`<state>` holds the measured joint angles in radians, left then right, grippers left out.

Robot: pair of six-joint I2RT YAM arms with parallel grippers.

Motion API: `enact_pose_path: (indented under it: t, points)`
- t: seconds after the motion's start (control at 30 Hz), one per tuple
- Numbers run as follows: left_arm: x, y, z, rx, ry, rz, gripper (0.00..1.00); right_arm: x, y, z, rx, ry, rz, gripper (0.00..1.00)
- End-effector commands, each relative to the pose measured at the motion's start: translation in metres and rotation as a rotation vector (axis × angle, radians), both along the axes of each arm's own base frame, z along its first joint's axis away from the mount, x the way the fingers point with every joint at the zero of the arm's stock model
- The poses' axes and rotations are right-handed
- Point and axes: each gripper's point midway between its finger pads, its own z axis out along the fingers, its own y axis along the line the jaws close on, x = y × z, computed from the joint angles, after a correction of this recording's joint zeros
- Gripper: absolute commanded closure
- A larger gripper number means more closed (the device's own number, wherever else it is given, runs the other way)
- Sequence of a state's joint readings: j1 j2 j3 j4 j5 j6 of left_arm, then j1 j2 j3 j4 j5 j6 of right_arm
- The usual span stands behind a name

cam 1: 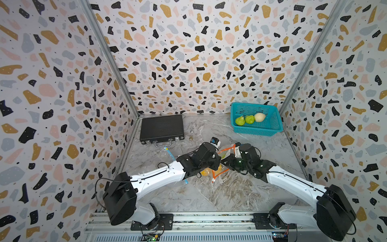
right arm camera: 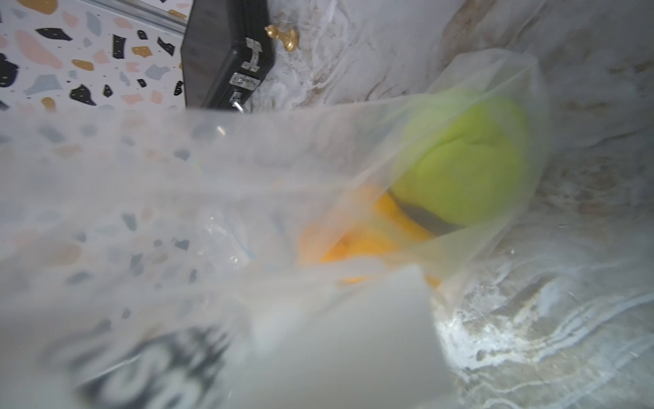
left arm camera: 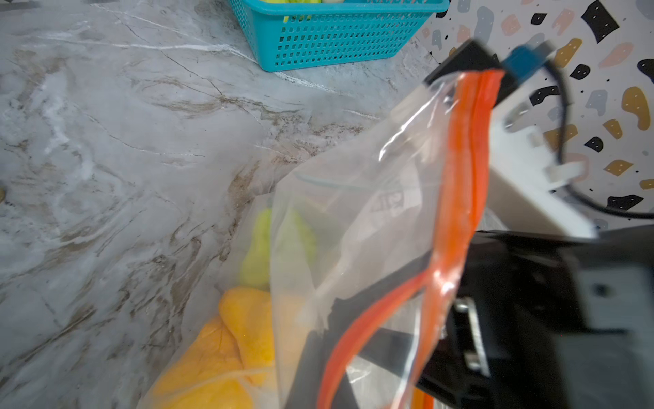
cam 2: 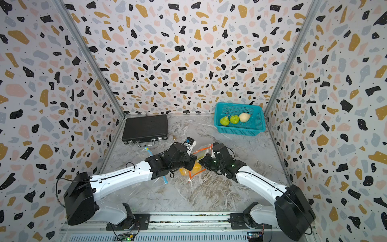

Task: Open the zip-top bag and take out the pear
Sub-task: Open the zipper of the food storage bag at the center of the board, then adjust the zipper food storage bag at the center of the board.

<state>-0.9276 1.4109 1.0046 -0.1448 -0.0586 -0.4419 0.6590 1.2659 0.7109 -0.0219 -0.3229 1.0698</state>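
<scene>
Because the clear zip-top bag with orange seal is thin and slippery, your left gripper pinches its rim shut; whether the right gripper is open cannot be told. Below both jaws, inside the bag, the green pear seems light and smooth: grasp its belly.

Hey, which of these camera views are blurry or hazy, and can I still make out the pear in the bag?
Right wrist view: the zip-top bag sits close to the lens, milky and blurred; the pear is a soft green blob. Left wrist view: the orange zip is out of focus, the marble table sharp. Both top views: evenly lit, sharp.
</scene>
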Motion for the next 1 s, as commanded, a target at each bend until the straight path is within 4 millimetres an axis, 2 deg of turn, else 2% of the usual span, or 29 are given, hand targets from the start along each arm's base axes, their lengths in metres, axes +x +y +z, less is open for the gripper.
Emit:
enact_pose_path:
  t: [0.0, 0.1, 0.2, 0.33, 0.37, 0.43, 0.5, 0.57, 0.67, 0.73, 0.8, 0.9, 0.97]
  points:
    - [-0.002, 0.011, 0.022, -0.062, -0.049, 0.042, 0.96, 0.012, 0.005, 0.012, 0.026, -0.068, -0.007, 0.87]
    - [-0.008, 0.012, 0.023, -0.091, -0.047, 0.023, 0.96, 0.014, 0.008, 0.006, 0.087, -0.056, 0.037, 0.84]
    - [-0.021, 0.001, 0.033, -0.160, -0.051, -0.071, 0.95, 0.010, 0.010, -0.008, 0.060, -0.006, 0.117, 0.85]
    - [-0.024, -0.007, 0.040, -0.178, -0.055, -0.115, 0.92, -0.001, 0.014, -0.014, 0.071, 0.030, 0.199, 0.87]
    - [-0.026, -0.009, 0.042, -0.182, -0.058, -0.133, 0.87, -0.005, 0.011, -0.017, 0.050, 0.038, 0.215, 0.89]
    - [-0.030, -0.013, 0.048, -0.218, -0.061, -0.165, 0.59, -0.012, 0.005, -0.020, 0.021, 0.033, 0.234, 0.91]
    - [-0.029, -0.004, 0.057, -0.267, -0.067, -0.129, 0.37, -0.026, -0.006, -0.029, -0.019, 0.071, 0.251, 0.91]
    - [-0.020, 0.018, 0.065, -0.296, -0.065, -0.045, 0.22, -0.034, -0.015, -0.032, -0.036, 0.078, 0.253, 0.91]
    - [-0.009, 0.069, 0.069, -0.281, -0.047, 0.104, 0.11, -0.046, -0.026, -0.037, -0.044, 0.088, 0.257, 0.91]
    - [-0.006, 0.101, 0.055, -0.227, -0.023, 0.197, 0.06, -0.049, -0.031, -0.038, -0.045, 0.083, 0.253, 0.91]
    - [-0.006, 0.119, 0.030, -0.201, 0.052, 0.250, 0.04, -0.051, -0.032, -0.039, -0.037, 0.080, 0.263, 0.90]
    - [-0.006, 0.122, -0.011, -0.144, 0.145, 0.263, 0.01, -0.050, -0.029, -0.037, -0.008, 0.075, 0.278, 0.90]
    - [0.000, 0.121, -0.031, -0.152, 0.184, 0.278, 0.01, -0.049, -0.024, -0.033, 0.024, 0.069, 0.286, 0.90]
